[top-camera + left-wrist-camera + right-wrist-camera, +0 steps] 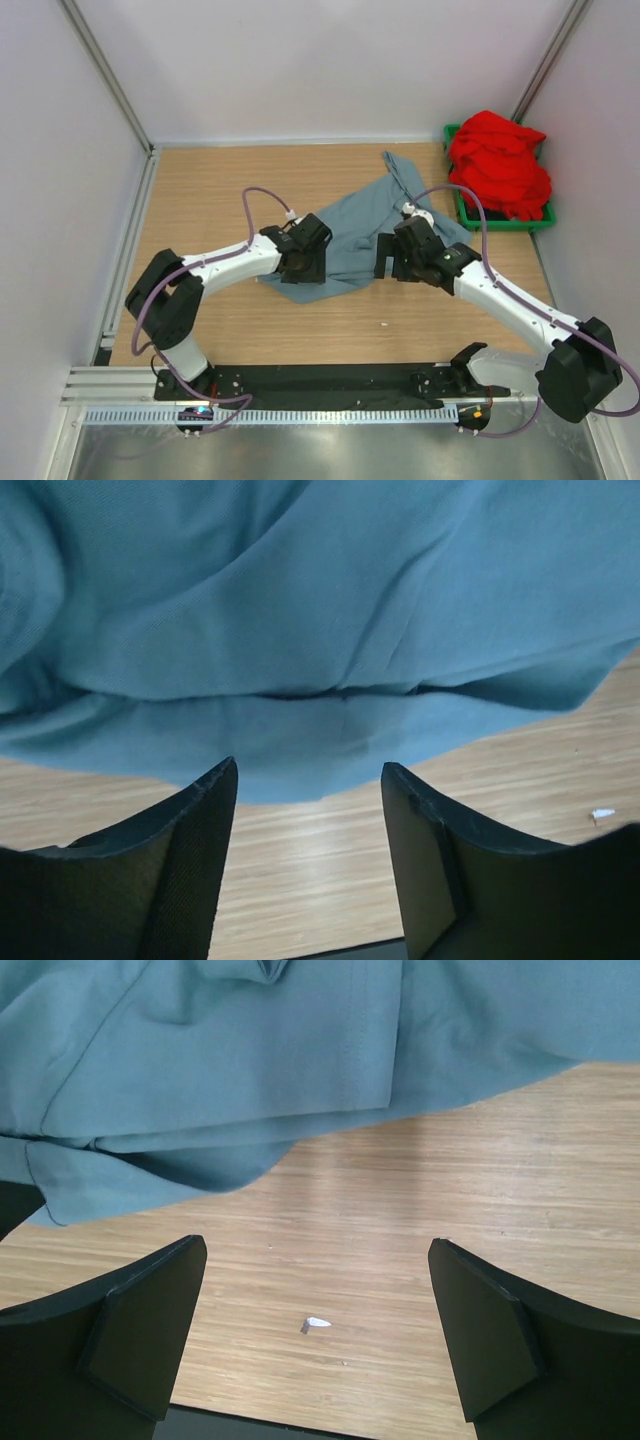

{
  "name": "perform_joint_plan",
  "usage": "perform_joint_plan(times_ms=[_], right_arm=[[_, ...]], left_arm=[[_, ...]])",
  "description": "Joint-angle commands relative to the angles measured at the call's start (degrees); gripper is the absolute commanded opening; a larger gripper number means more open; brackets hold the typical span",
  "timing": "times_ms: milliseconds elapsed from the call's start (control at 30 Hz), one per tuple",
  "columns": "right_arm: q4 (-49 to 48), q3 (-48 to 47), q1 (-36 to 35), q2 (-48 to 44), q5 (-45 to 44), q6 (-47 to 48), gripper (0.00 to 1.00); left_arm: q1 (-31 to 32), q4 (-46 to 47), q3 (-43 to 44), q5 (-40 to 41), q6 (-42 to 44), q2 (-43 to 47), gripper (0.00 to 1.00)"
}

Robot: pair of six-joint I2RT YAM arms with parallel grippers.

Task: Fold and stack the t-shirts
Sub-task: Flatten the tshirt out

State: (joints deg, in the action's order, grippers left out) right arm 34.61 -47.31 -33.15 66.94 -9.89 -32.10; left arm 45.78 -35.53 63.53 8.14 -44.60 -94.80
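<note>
A grey-blue t-shirt (360, 232) lies crumpled on the wooden table (200, 200) at its middle. It fills the top of the left wrist view (300, 600) and of the right wrist view (250, 1050). A red t-shirt (498, 162) is bunched in a green tray (497, 222) at the back right. My left gripper (300, 262) is open and empty over the shirt's near left edge. My right gripper (388, 262) is open and empty at the shirt's near right edge. Bare wood shows between each pair of fingers.
A small white scrap (316, 1322) lies on the wood between the right fingers; it also shows in the left wrist view (602, 813). White walls with metal rails enclose the table. A black strip (330, 380) runs along the near edge by the arm bases.
</note>
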Motion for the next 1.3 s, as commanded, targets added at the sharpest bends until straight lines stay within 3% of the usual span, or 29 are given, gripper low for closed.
perform_joint_plan(times_ms=[0, 100, 167, 200, 233, 300, 333, 400, 633, 767, 933, 1033, 1267], right_arm=[[-1.56, 1.25, 0.1, -2.69, 0.49, -0.95, 1.0], [-1.39, 1.87, 0.1, -3.13, 0.75, -0.43, 1.0], [-1.21, 1.96, 0.1, -3.13, 0.66, -0.33, 1.0], [-1.04, 1.96, 0.19, -3.22, 0.49, -0.25, 1.0], [-0.95, 2.04, 0.1, -3.22, 0.49, -0.07, 1.0], [-0.6, 2.05, 0.1, -3.57, -0.04, -0.16, 1.0], [-0.6, 2.05, 0.1, -3.74, -0.13, -0.25, 1.0], [-0.16, 2.05, 0.1, -4.01, -0.57, -0.25, 1.0], [3.18, -0.06, 0.19, -5.85, -5.57, -2.79, 1.0], [2.74, 0.02, 0.36, -8.22, -8.47, -7.44, 1.0], [3.36, 0.55, 0.36, -6.47, -10.76, -11.31, 1.0], [1.43, 2.3, 0.36, -3.75, -8.05, -14.83, 1.0], [-8.67, 8.2, -2.43, 4.07, 0.49, -20.55, 1.0]], left_arm=[[1.24, 2.31, 3.62, 3.28, 0.04, -3.61, 0.62], [1.86, 2.31, 5.29, 4.16, 0.04, -5.91, 0.66], [2.21, 2.39, 6.17, 4.42, 0.21, -7.67, 0.61], [2.3, 2.31, 6.43, 4.51, 0.21, -8.2, 0.54], [2.56, 2.31, 6.87, 4.86, 0.3, -8.81, 0.37], [2.82, 1.52, 7.4, 5.39, 0.3, -9.08, 0.16], [3.09, 0.3, 8.01, 6.52, 0.39, -8.73, 0.0], [3.61, -2.07, 10.02, 8.28, 0.39, -7.77, 0.0], [6.52, -24.47, 21.46, 19.8, -0.22, 4.43, 0.0], [6.08, -26.96, 16.47, 26.21, -1.28, 16.21, 0.04], [-1.03, -24.16, 3.55, 20.88, -0.41, 31.42, 0.1], [-4.46, -23.45, 0.29, 16.65, 4.41, 34.86, 0.16], [-5.09, -23.89, -1.21, 18.05, 11.28, 37.32, 0.16]])
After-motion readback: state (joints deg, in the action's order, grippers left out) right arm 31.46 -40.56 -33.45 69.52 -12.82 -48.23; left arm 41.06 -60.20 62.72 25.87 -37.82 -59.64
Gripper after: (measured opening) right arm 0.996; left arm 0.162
